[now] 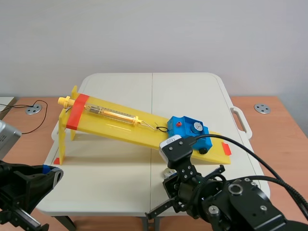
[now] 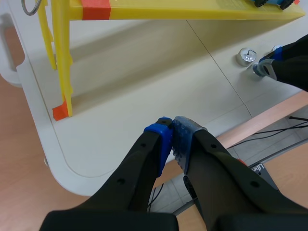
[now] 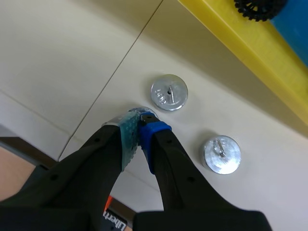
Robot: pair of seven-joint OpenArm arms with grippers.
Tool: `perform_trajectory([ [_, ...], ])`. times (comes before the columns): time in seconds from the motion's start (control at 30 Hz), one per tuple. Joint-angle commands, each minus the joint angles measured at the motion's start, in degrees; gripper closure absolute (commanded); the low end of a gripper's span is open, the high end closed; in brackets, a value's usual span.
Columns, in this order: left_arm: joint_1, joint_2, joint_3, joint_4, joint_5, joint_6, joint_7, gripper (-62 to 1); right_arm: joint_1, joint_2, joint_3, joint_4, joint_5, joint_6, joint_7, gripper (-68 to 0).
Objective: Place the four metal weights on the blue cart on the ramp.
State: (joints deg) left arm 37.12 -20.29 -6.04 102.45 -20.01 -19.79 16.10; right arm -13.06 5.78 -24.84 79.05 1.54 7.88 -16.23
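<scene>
Now, right gripper: pinching stem of metal weight under its tips.
Blue cart: ahead, on yellow ramp.
Left gripper: pressed together, empty.
Risk: thin stem slipping, weight dropping.

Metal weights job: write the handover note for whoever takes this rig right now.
Left gripper: shut, empty, over the table's near edge by the ramp's raised end.
Right gripper: shut on the third weight, seemingly on its stem, with the weight on the table in front of the ramp's low end.
Blue cart: at the ramp's low end.
Done: one weight appears to sit on the cart.
To do: the gripped weight, then the first loose weight and the second loose weight on the table beside it.
</scene>
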Motion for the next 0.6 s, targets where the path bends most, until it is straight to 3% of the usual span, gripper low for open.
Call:
perform_trajectory([
  [0.0,-1.11,0.44,-0.66,2.8,-4.24,-1.6,-5.53,-2.9,-0.39,3.58,0.57,11.45,1.88,-1.03,1.44,-0.7],
  [0.17,-1.11,0.44,-0.66,2.8,-4.24,-1.6,-5.53,-2.9,-5.33,7.26,1.77,20.39,5.4,-1.03,-0.55,-0.7],
  [0.37,-1.11,0.44,-0.66,2.8,-4.24,-1.6,-5.53,-2.9,-10.93,8.2,9.27,29.57,12.83,-0.52,-4.09,-0.6],
  [0.57,-1.11,0.44,-0.66,2.8,-4.24,-1.6,-5.53,-2.9,-12.63,8.17,18.47,34.91,23.21,3.48,-6.64,-0.6],
])
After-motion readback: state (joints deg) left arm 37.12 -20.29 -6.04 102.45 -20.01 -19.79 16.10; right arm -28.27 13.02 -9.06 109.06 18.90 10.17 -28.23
